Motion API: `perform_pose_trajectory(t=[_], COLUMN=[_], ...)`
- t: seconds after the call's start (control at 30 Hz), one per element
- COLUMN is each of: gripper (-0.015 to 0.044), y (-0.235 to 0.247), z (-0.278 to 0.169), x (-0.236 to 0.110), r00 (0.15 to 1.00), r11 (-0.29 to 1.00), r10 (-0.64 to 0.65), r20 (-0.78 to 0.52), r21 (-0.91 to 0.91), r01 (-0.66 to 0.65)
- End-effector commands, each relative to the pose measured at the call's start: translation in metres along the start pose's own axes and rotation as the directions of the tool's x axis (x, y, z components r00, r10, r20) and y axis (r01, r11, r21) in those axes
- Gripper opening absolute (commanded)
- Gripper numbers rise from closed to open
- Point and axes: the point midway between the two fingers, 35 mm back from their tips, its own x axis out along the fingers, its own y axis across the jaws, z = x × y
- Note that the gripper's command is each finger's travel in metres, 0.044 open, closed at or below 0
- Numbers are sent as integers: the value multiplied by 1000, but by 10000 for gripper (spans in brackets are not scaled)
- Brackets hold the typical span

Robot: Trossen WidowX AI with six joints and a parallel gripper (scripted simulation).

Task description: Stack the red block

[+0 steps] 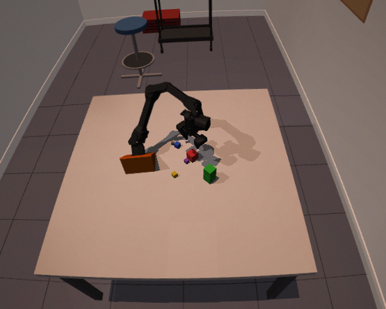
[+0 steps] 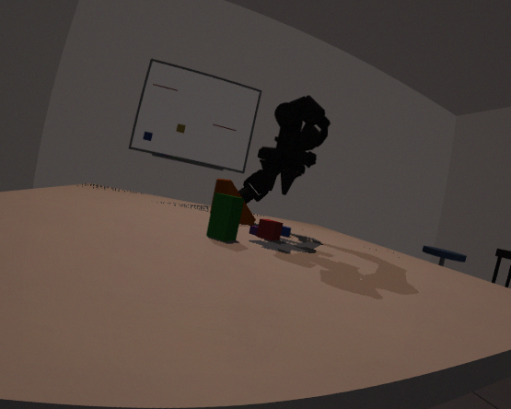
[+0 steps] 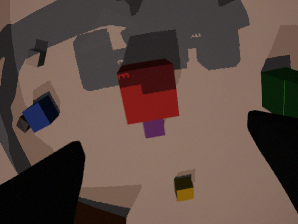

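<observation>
The red block [image 1: 192,155] [image 2: 270,228] [image 3: 149,92] lies on the table, in the arm's shadow. The green tower [image 1: 209,173] [image 2: 225,216] [image 3: 280,92] stands upright a little in front and to the right of it, apart from it. My gripper [image 1: 194,139] [image 2: 267,192] [image 3: 166,135] is open and empty. It hovers above the table just behind the red block, pointing down at it. In the wrist view the red block sits between and beyond the two finger tips, and the green tower shows at the right edge.
A small purple block [image 1: 186,161] [image 3: 153,128] touches the red block's near side. A small blue block [image 1: 177,145] [image 3: 40,112] and a small yellow block [image 1: 174,174] [image 3: 184,187] lie nearby. The arm's orange base [image 1: 138,163] stands to the left.
</observation>
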Motion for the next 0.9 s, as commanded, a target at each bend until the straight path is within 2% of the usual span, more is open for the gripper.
perform_pose_trajectory(t=[0.0,0.23,0.87], gripper=[440,440,440], y=[0,6,5], z=[2,-2,0], x=[20,60,80], r00=[1000,1000,1000], r11=[1000,1000,1000], r10=[14,16,15], r20=[2,3,3], r21=[5,5,5], r01=[-14,-16,-15])
